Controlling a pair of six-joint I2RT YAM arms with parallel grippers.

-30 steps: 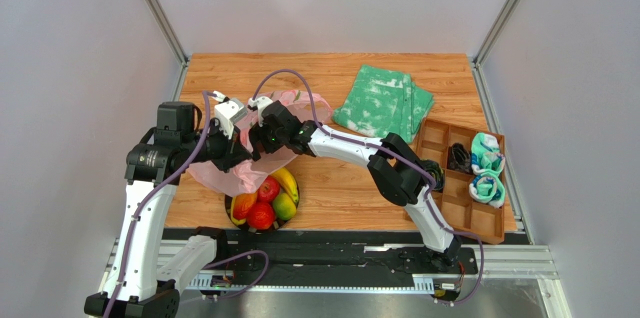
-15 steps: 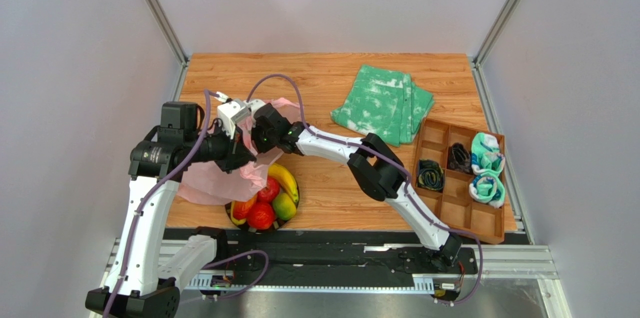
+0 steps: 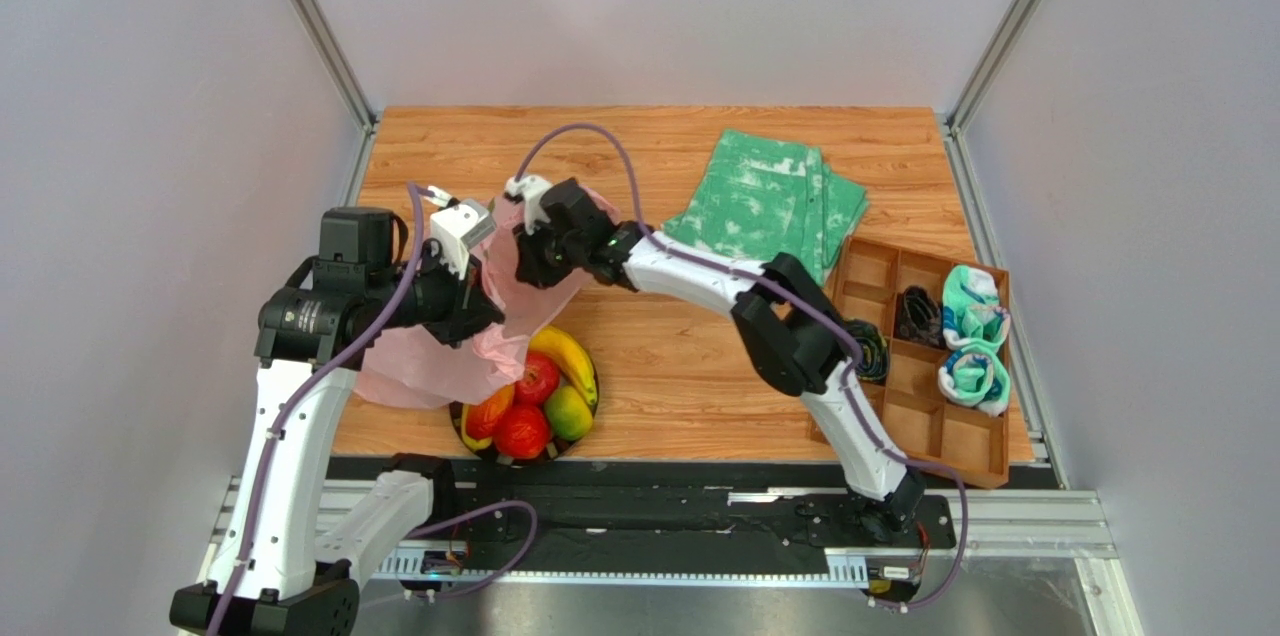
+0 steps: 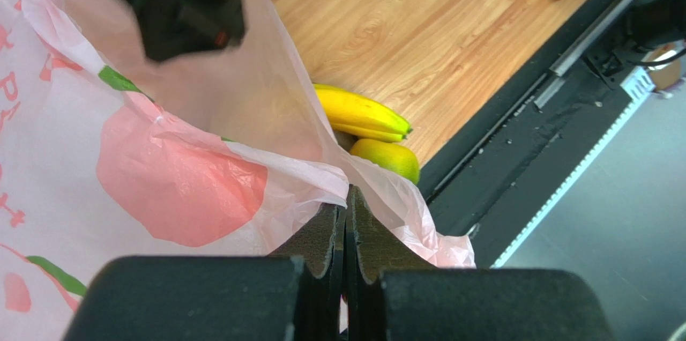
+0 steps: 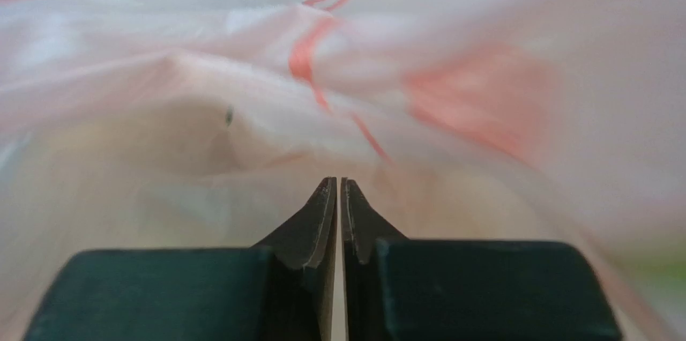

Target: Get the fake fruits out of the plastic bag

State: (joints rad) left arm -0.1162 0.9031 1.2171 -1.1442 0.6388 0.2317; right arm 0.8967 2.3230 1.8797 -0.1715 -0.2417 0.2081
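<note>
The pink plastic bag [image 3: 428, 363] hangs crumpled between my two grippers at the table's left. My left gripper [image 3: 478, 309] is shut on a fold of the plastic bag [image 4: 161, 172]. The right gripper [image 3: 523, 261] is at the bag's far upper edge, jaws pressed together with pink film [image 5: 241, 76] filling its view. The fake fruits [image 3: 529, 399] lie piled below the bag's mouth: a banana [image 3: 568, 360], a red apple [image 3: 522, 432] and a mango [image 3: 570, 408]. Past the bag's edge, the left wrist view shows the banana [image 4: 358, 114] and the mango [image 4: 388, 161].
The fruits rest in a dark round bowl [image 3: 457, 423] at the table's front edge. A folded green-and-white cloth [image 3: 766, 204] lies at the back right. A brown compartment tray [image 3: 899, 419] with rolled socks [image 3: 974, 309] stands at the right edge.
My right gripper has gone from open to shut and has moved slightly toward the back. The left gripper has stayed shut on the bag.
</note>
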